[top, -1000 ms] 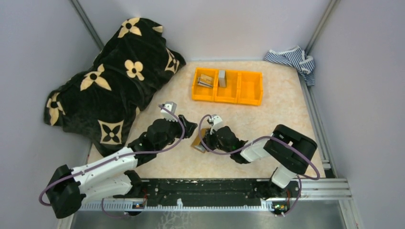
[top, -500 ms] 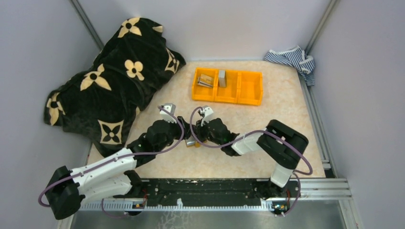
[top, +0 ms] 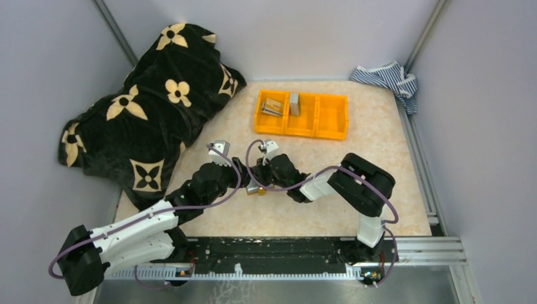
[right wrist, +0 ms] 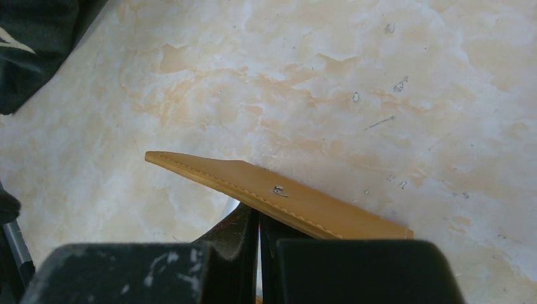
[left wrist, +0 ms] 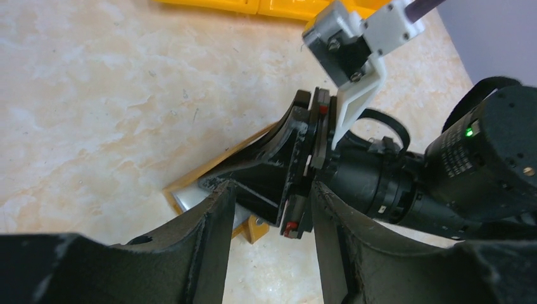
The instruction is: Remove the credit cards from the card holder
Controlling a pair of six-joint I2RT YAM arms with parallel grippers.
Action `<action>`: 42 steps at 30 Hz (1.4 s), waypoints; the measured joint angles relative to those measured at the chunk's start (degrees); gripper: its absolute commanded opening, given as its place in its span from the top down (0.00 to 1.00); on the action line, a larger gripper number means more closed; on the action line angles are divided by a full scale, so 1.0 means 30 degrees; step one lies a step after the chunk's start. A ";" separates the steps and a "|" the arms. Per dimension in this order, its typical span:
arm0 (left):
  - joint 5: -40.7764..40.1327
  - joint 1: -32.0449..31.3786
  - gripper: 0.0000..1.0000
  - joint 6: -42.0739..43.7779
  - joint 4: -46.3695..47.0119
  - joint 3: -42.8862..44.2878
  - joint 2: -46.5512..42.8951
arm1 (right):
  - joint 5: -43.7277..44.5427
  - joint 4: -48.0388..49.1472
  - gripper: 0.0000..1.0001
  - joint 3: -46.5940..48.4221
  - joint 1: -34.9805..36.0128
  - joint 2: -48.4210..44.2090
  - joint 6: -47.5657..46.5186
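Note:
The card holder (top: 254,189), a small orange-tan wallet, lies tilted on the table between the two grippers. In the left wrist view the card holder (left wrist: 190,180) shows a grey-blue inside and a small snap tab. My right gripper (top: 257,180) is shut on the edge of it. In the right wrist view the right gripper (right wrist: 259,221) pinches under the tan flap (right wrist: 285,197), which bears a small metal snap. My left gripper (top: 244,180) is open. In its own view the left gripper (left wrist: 271,196) has both fingers on the near side of the right gripper's fingers (left wrist: 272,164). No card can be told apart.
An orange three-compartment bin (top: 332,118) stands at the back, with grey metal pieces (top: 274,106) in its left compartments. A black blanket with tan flowers (top: 145,95) covers the left side. A striped cloth (top: 386,78) lies in the back right corner.
My right gripper has moved left with the card holder, up to the left gripper. The left gripper has shifted slightly and is now close to the right fingers.

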 measured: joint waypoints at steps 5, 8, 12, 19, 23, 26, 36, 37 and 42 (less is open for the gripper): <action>-0.0029 0.0000 0.45 0.0146 0.0124 -0.0393 0.0240 | -0.0233 -0.0117 1.00 0.0036 -0.0248 0.0000 -0.0109; -0.0022 0.0000 0.45 0.0146 0.0255 -0.0423 0.0583 | -0.0474 -0.0109 1.00 0.0036 -0.0495 0.0000 -0.0095; -0.0015 0.0000 0.45 0.0153 0.0597 -0.0466 0.1013 | -0.0765 -0.0058 1.00 0.0036 -0.0918 0.0000 -0.0058; 0.0168 0.0000 0.45 0.0597 0.1749 -0.0546 0.2448 | -0.1581 0.0029 1.00 0.0503 -0.1778 0.0306 0.0495; 0.0517 0.0000 0.45 0.1049 0.2645 -0.0546 0.3490 | -0.2222 -0.0066 1.00 0.1151 -0.2186 0.1086 0.1115; 0.1042 0.0000 0.45 0.1428 0.3373 -0.0546 0.4204 | -0.2718 -0.0109 1.00 0.1275 -0.2390 0.1523 0.1523; 0.1166 0.0583 0.45 0.2186 0.4932 0.0189 0.7308 | -0.3126 -0.0051 1.00 0.1224 -0.2980 0.1603 0.1953; 0.1158 0.0743 0.45 0.2157 0.4947 0.0408 0.7650 | -0.3045 -0.0022 1.00 0.1202 -0.3126 0.1603 0.1967; 0.0721 0.1639 0.46 0.1996 0.5238 0.0590 0.8772 | -0.3453 0.0925 1.00 0.0539 -0.3009 0.1596 0.2215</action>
